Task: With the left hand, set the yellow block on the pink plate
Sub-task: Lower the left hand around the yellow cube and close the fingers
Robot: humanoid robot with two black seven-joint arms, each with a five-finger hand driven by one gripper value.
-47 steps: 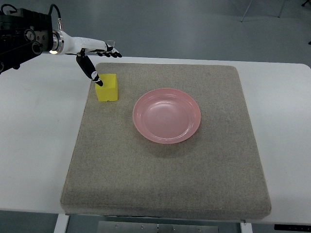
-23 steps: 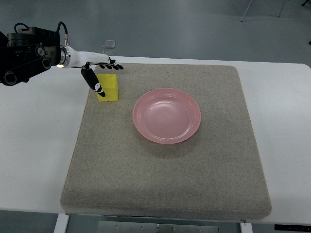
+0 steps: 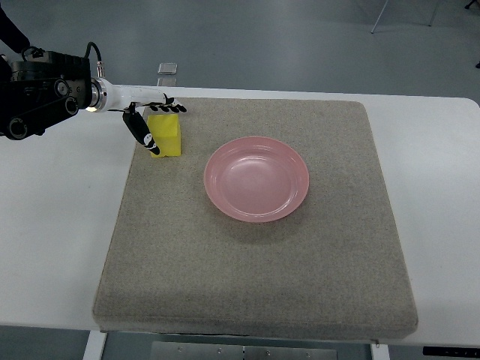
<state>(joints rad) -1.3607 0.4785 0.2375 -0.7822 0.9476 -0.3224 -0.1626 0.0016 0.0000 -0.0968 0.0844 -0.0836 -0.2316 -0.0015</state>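
the grey mat (image 3: 255,247) carries the pink plate (image 3: 257,178) mid-mat and the yellow block (image 3: 166,135) at its far left corner. my left hand (image 3: 150,120) brackets the block, fingers spread, not clamped; plate lies right.

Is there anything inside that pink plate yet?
No. The pink plate is empty; its whole inside shows bare. The yellow block sits apart on the grey mat, with the left hand around it. What lies under the plate is covered.

Glossy smooth pink plate (image 3: 257,178) on rough, matt felt-like mat (image 3: 255,270).
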